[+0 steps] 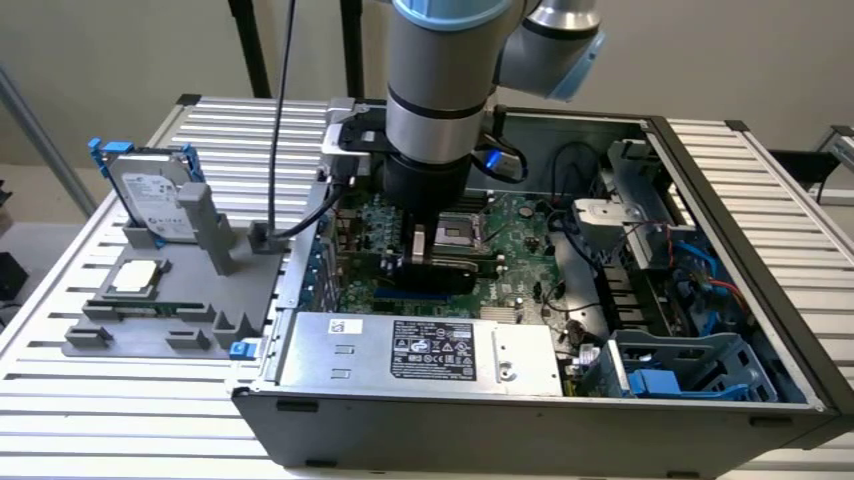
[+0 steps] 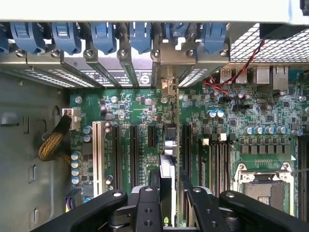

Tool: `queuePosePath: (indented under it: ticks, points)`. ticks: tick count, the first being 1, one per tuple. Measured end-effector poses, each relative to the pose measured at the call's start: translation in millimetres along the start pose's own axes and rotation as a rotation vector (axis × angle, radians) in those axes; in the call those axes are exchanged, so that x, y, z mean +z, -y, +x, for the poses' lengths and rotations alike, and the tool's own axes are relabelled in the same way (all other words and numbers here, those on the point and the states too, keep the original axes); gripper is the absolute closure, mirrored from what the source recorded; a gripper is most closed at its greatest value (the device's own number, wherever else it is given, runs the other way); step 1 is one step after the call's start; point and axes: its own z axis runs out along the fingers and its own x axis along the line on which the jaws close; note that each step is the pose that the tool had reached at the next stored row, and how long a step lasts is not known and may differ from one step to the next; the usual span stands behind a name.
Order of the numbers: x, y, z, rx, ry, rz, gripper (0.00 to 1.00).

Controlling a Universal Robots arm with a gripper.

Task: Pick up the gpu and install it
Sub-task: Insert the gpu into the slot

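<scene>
In the exterior view, my arm (image 1: 434,90) is reaching straight down into the open computer case (image 1: 694,300), which is lying on the slatted bench (image 1: 107,400). My gripper (image 1: 430,262) is sitting low over the green motherboard (image 1: 521,250), near the middle of the case, with a dark flat piece showing between the fingers. The silver power supply (image 1: 414,350) is filling the case's near edge. Outside the case, toward the exterior view's left edge of the bench, a grey holder (image 1: 147,320) is carrying a hard drive (image 1: 150,195) standing upright in blue rails, a square processor chip (image 1: 134,278) lying flat, and a narrow green memory stick (image 1: 147,305) set in a slot.

In the wrist view, I am clamping the gpu (image 2: 166,159) edge-on between my black fingers (image 2: 147,208), so it is showing as a thin dark card running away from me. Its silver end bracket (image 2: 167,72) is facing, still short of, the row of blue slot clips (image 2: 104,36) at the rear wall of the case. The card is standing upright over the motherboard among the long black expansion slots (image 2: 134,154); I cannot tell whether its edge is seated. The empty processor socket (image 2: 263,186) is lying off to one side, well apart from the card.
</scene>
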Motion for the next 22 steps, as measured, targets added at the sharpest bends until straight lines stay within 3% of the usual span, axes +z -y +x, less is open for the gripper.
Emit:
queuePosePath:
  ticks: [7, 12, 22]
  points:
    - [2.5, 0.2, 0.1, 0.000, -0.0013, -0.0124, 0.73]
    - [4.8, 0.3, 0.3, 0.001, -0.0026, -0.0280, 0.73]
    - [8.6, 4.3, 0.3, 0.002, -0.0038, -0.0473, 0.73]
